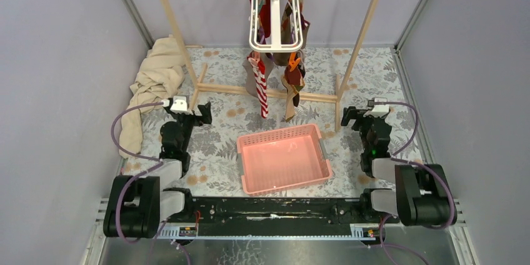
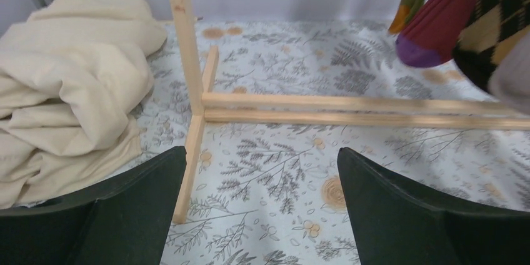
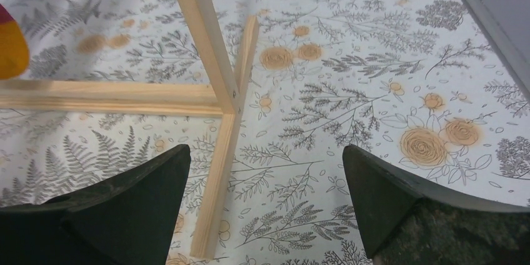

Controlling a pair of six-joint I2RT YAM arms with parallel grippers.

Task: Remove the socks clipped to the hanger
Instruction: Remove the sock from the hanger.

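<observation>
Left gripper and right gripper, both released and empty, sit low; the socks hang clipped to the hanger ahead of, above and between them, so a sound first reach should rise inward and pinch one sock just below where it is clipped.

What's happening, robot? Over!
Left gripper open, right gripper open, both empty. Socks clipped on hanger. Wooden frame straddles them. Pink basket in front.
</observation>
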